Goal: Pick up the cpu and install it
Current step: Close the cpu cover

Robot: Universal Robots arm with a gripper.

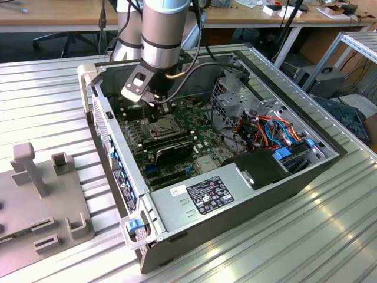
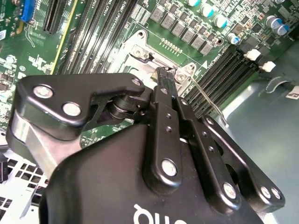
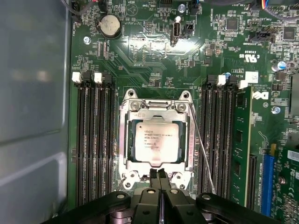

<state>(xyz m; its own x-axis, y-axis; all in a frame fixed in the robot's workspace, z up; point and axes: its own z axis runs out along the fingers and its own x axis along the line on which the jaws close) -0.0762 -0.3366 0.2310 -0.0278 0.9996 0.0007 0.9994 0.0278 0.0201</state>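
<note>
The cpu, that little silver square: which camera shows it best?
The first wrist view. There the cpu faces the camera squarely, lying in the socket frame, with the shut end effector at its edge. In the exterior view it is a tiny patch under the arm. In the second wrist view the end effector covers that spot.

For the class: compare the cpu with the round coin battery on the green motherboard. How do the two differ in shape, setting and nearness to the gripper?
The cpu is square; the coin battery is round. The cpu sits inside a metal socket frame, while the battery sits in its own small holder on the open board. The gripper, fingers together, is at the cpu socket's edge; the battery lies well away from it. Both are flat, silvery-grey and mounted on the same motherboard.
</note>
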